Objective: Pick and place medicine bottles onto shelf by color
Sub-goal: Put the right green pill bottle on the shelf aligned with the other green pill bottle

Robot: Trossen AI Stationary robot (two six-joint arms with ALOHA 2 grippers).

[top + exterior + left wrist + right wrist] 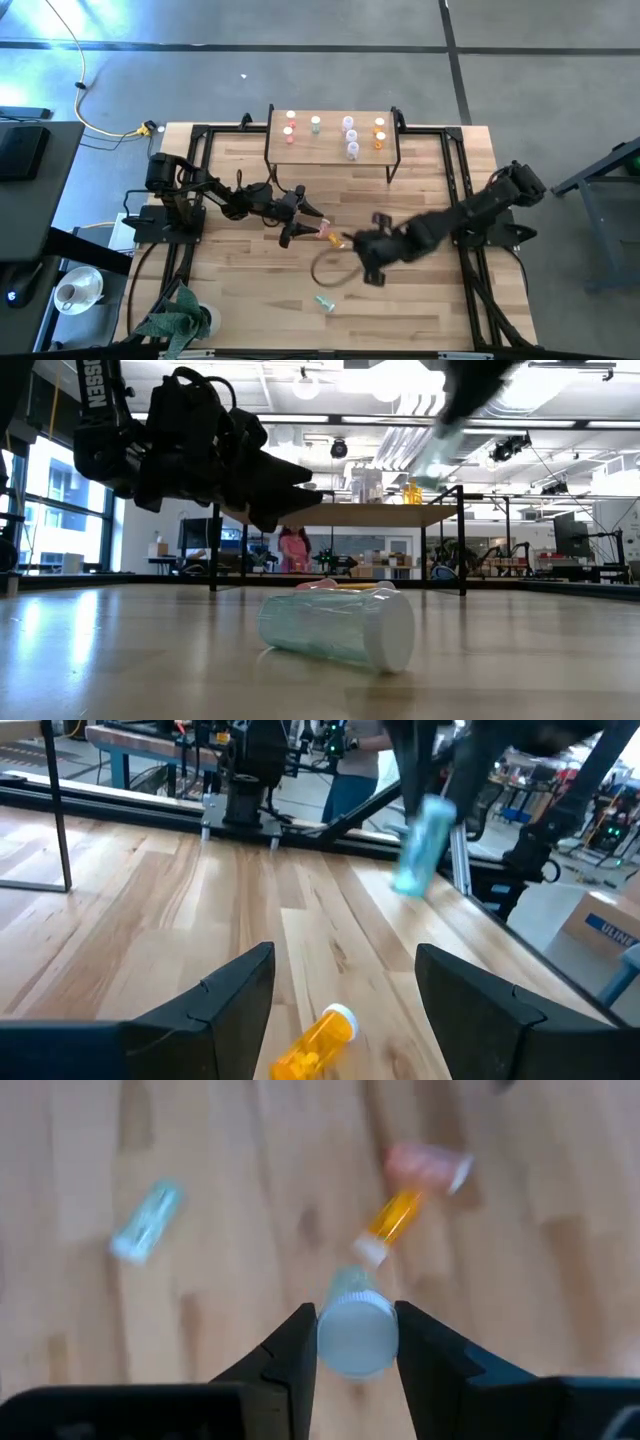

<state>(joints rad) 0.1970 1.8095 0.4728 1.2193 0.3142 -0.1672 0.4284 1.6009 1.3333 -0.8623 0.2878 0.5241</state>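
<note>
My right gripper [357, 1342] is shut on a pale green bottle [357, 1335], held in the air over the table's middle; it also shows in the left wrist view [422, 845]. My left gripper [345, 990] is open well above the table, its fingers higher than an orange bottle [318, 1042] that lies on its side. A pink bottle [427, 1164] lies next to the orange one [392, 1218]. Another pale green bottle [338, 626] lies on its side nearer the front edge. The shelf [335, 152] at the far edge carries several upright bottles. My right gripper pinches the pale green bottle between its two fingers at its white-capped upper end [357, 1320], one finger on each side. The fingers come from above. The bottle hangs below them, slightly tilted, clear of the table [410, 875].
The shelf's thin black legs [55, 810] stand on the table beyond my left gripper. A black frame rail [455, 170] runs along the table's sides. A green plant [180, 318] and a dish [78, 290] stand off the front left corner.
</note>
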